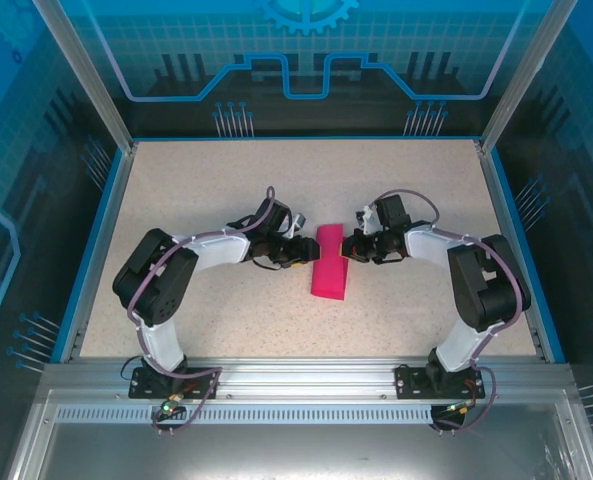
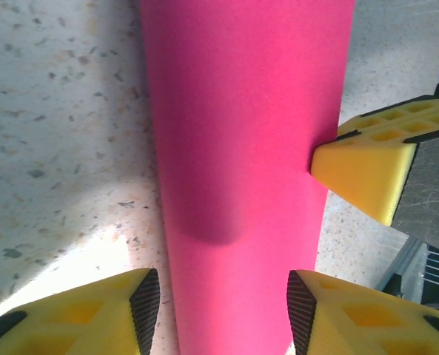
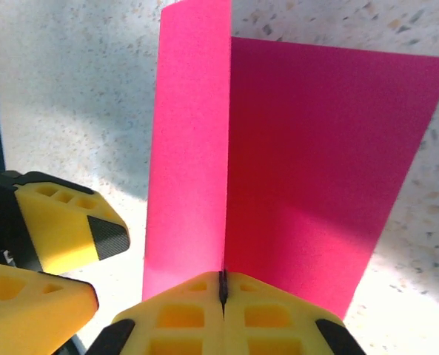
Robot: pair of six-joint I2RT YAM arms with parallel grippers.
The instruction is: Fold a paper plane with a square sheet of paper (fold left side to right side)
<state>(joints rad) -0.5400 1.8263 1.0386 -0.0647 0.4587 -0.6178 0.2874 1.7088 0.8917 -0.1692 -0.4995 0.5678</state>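
The square sheet of paper [image 1: 330, 262] is magenta-pink and lies at the middle of the table, folded into a long strip with one flap standing up, not a pointed paper plane. My right gripper [image 3: 223, 285] is shut on the right edge of the raised fold, partway along, with a lighter flap [image 3: 189, 148] on its left and a darker one [image 3: 315, 170] on its right. From the other side, my left gripper [image 2: 223, 314] is open, its fingers [image 2: 141, 310] standing either side of the paper [image 2: 241, 148] without touching it. In the top view both grippers, left [image 1: 304, 250] and right [image 1: 348, 247], face each other across the paper.
The speckled tabletop [image 1: 196, 190] is bounded by a blue rim and glass walls. A yellow finger [image 2: 363, 166] of the right gripper touches the paper's edge in the left wrist view. The left gripper's fingers [image 3: 64, 229] sit close beside my right one.
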